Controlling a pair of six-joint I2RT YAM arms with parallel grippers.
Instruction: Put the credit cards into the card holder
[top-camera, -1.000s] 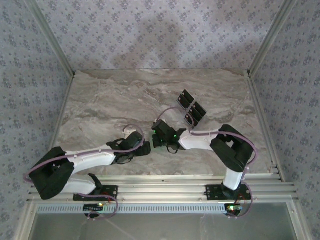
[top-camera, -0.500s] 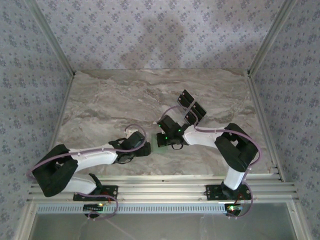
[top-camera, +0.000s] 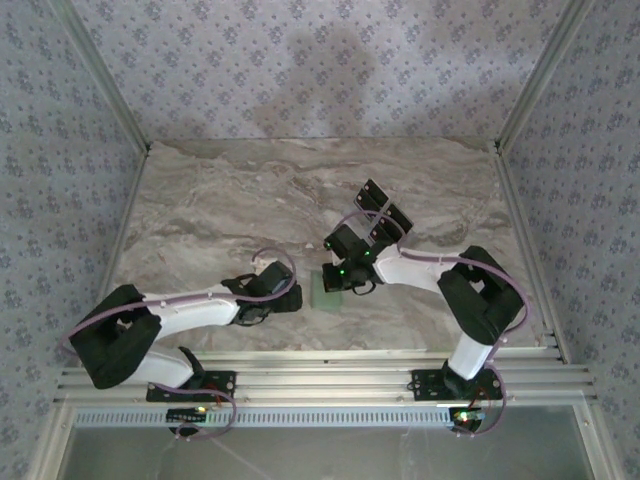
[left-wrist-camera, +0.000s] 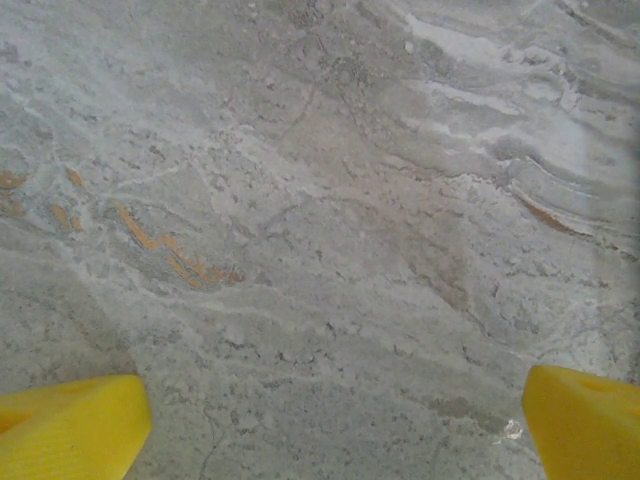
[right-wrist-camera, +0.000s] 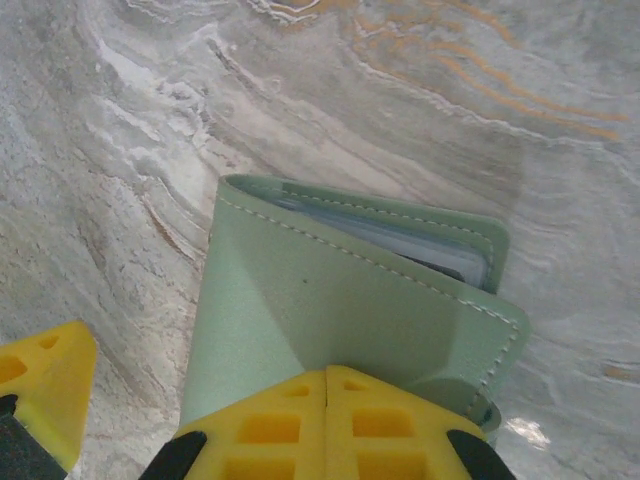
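The pale green card holder (top-camera: 324, 293) lies on the marble table (top-camera: 220, 210) just in front of my right gripper (top-camera: 341, 277). In the right wrist view the holder (right-wrist-camera: 330, 290) has its stitched top flap raised and creased, baring greyish clear pockets inside. My right gripper (right-wrist-camera: 327, 400) is shut over the holder, its yellow fingers pressed together. Three dark credit cards (top-camera: 384, 216) lie in a row behind the right wrist. My left gripper (top-camera: 292, 298) sits left of the holder, and the left wrist view shows it (left-wrist-camera: 335, 400) open over bare marble.
A separate yellow fingertip (right-wrist-camera: 40, 385) sits at the lower left of the right wrist view beside the holder; whose it is I cannot tell. Purple cables loop over both arms. Metal posts and patterned walls bound the table, with a rail along the near edge.
My right gripper has drawn back to the right and away, uncovering the green holder. The left gripper has stayed in place, and the gap between the two has widened.
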